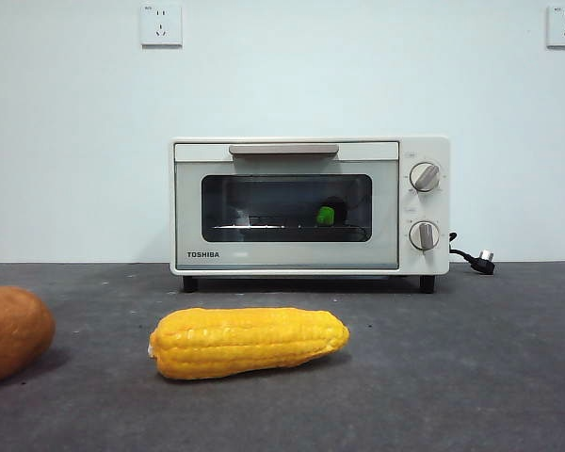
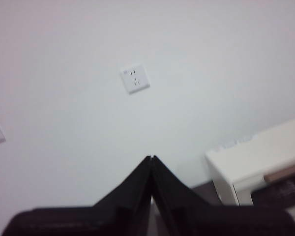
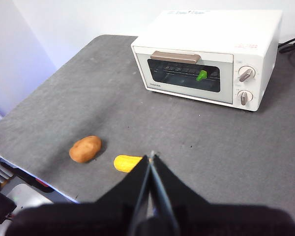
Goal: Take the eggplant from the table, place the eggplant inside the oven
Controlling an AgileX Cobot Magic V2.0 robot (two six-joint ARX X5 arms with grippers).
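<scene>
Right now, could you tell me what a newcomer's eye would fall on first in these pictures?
The yellow corn cob lies nearest, on the dark grey table, with a round orange-brown vegetable beside it at the view's edge. Behind them stands the cream-white oven, door shut, and through its glass the eggplant shows its bright green stem end on the rack. Both the left gripper and right gripper are raised, jaws shut.

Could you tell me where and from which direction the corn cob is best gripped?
Grip the corn cob across its thick middle, coming straight down from above. It lies flat and lengthwise on the table, apart from the orange-brown vegetable, so jaws closing across its narrow width should hold.
</scene>
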